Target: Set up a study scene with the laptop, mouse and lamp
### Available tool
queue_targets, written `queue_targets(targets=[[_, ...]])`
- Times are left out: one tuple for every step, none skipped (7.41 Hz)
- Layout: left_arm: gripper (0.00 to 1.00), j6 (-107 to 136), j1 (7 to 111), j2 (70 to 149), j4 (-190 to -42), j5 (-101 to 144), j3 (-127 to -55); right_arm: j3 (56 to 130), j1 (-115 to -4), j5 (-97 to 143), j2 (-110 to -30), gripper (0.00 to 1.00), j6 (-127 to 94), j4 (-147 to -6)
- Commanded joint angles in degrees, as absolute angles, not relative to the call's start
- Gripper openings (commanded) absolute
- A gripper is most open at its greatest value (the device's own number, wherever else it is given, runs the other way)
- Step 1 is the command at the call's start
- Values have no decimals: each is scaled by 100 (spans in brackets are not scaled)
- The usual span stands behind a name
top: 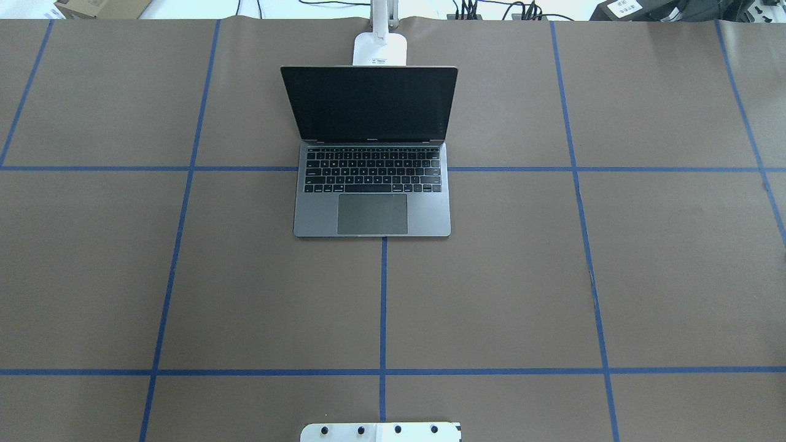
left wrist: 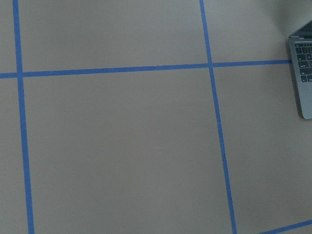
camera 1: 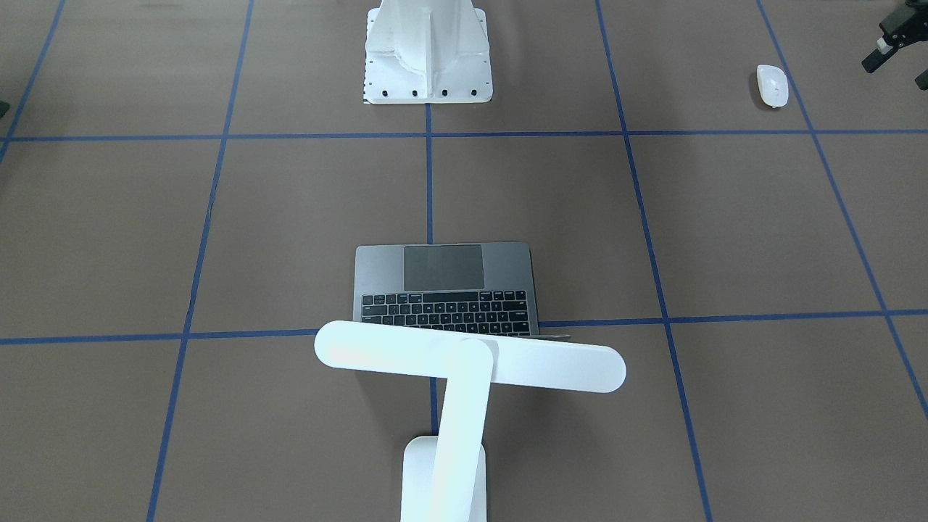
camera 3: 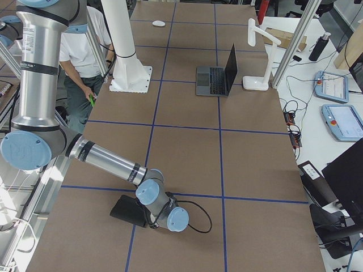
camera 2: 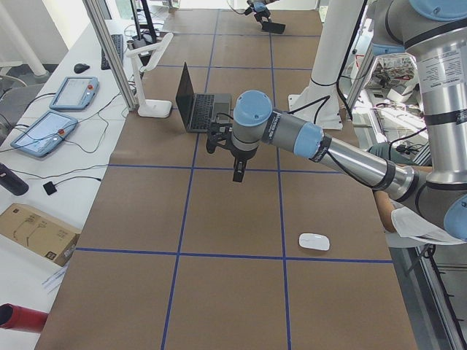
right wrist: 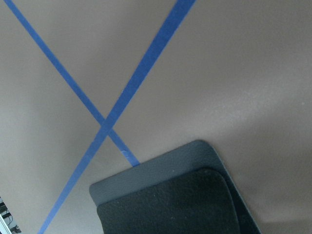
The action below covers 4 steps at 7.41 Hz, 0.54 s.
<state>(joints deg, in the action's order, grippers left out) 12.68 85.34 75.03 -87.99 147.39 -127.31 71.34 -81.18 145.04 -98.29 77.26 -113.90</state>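
The laptop [top: 372,184] stands open at the table's middle, its keyboard facing the robot. Behind it stands the lamp [camera 1: 464,362], its bar head behind the laptop's screen. The mouse [camera 1: 772,85] lies on the robot's left side, near the robot's edge of the table. My left gripper [camera 1: 895,69] hangs above the table beside the mouse, fingers apart and holding nothing. In the exterior left view it [camera 2: 225,162] hovers between the mouse [camera 2: 314,241] and the laptop [camera 2: 198,109]. My right gripper [camera 3: 150,218] sits low at a black pad [camera 3: 127,211]; I cannot tell its state.
The white bolted pedestal [camera 1: 428,51] stands at the robot's edge, centred. A person [camera 3: 79,51] sits behind it. Blue tape lines grid the brown table. Teach pendants [camera 2: 44,127] and cables lie on the side bench beyond the lamp.
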Motion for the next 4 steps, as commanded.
queue_targets(targets=[[100, 1274, 8534, 7497, -8798, 14739, -12753, 7145, -8112, 14704, -9905, 93, 7752, -11408], [100, 1274, 8534, 7497, -8798, 14731, -12736, 7137, -8104, 14765, -9905, 88, 7752, -11417], [100, 1274, 8534, 7497, -8798, 14730, -12753, 7154, -8104, 14766, -9905, 73, 7752, -11513], [100, 1274, 8534, 7497, -8798, 14730, -12762, 7180, -8095, 14879, -9888, 63, 7752, -11540]])
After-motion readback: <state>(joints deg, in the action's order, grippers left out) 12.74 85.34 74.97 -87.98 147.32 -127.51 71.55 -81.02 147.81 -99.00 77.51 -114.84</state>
